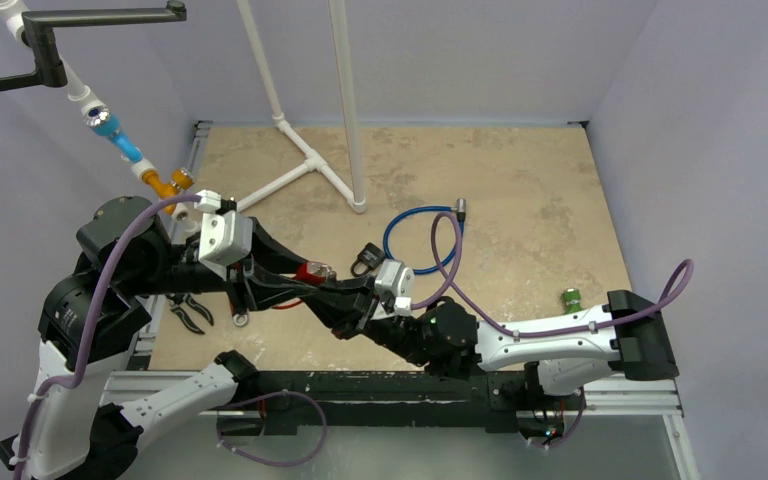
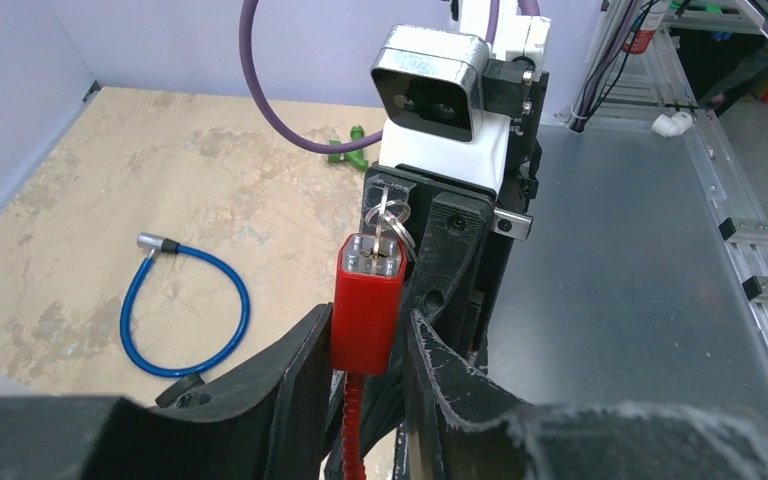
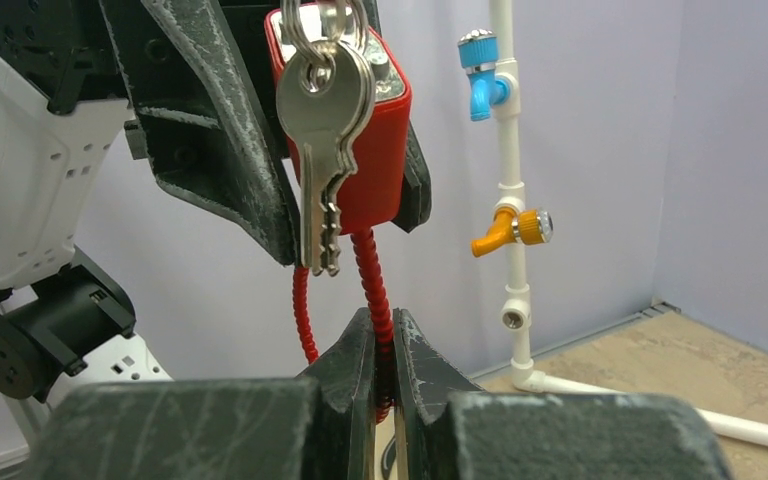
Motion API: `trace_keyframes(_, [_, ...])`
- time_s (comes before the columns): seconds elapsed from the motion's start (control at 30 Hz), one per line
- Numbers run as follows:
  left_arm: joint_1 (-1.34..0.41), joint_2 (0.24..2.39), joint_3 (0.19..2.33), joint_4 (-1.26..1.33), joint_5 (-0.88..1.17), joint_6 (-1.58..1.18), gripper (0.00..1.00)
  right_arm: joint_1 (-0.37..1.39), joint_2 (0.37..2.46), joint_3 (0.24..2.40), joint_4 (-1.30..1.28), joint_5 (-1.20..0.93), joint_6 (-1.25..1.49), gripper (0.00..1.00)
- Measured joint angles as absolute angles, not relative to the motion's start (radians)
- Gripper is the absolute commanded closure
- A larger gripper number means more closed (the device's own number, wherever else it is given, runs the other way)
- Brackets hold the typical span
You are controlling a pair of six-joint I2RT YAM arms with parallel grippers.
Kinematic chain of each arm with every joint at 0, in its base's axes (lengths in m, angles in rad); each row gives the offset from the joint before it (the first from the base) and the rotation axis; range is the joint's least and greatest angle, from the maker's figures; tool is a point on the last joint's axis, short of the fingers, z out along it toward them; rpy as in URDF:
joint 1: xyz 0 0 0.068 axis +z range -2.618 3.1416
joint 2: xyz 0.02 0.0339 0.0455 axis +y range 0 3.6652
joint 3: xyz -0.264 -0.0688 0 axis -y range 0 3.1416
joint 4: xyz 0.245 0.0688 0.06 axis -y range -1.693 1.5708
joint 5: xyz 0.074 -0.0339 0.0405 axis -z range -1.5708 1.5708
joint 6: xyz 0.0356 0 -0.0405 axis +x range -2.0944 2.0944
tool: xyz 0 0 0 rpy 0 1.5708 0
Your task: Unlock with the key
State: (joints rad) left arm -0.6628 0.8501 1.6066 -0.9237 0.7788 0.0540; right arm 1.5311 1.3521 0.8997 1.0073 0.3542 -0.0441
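Left claw (image 2: 368,328) grips red padlock (image 2: 364,300), right claw (image 3: 381,335) pinches its red cable (image 3: 368,262); we should hold it steady and grab dangling keys (image 3: 322,120) squarely.

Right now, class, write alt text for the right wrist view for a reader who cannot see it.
A red padlock, silver keys dangling from a ring, is clamped in the left gripper. Its red cable drops into the right gripper, shut on it below. Behind stands a white pipe with a blue valve and an orange valve.
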Motion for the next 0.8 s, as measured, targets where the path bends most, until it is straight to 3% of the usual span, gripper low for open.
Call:
trace_keyframes(0.27, [-0.655, 0.854, 1.607, -0.889, 0.779, 0.036, 0.95, 1.531, 1.356, 0.918, 1.008, 0.35, -0.014, 0.98])
trace_keyframes(0.4, [-0.654, 0.854, 1.606, -0.883, 0.775, 0.037, 1.0, 1.531, 1.365, 0.938, 0.991, 0.349, 0.012, 0.71])
trace_keyframes(0.53, [-0.654, 0.856, 1.606, -0.922, 0.759, 0.075, 1.0, 1.531, 1.348, 0.941, 0.931, 0.343, 0.035, 0.51])
trace_keyframes(0.67, [-0.653, 0.858, 1.599, -1.001, 0.735, 0.183, 1.0, 1.531, 1.224, 0.903, 0.769, 0.347, 0.043, 0.4])
trace_keyframes(0.8, [-0.653, 0.86, 1.565, -1.088, 0.69, 0.314, 1.0, 1.53, 1.064, 0.891, 0.571, 0.346, 0.052, 0.4])
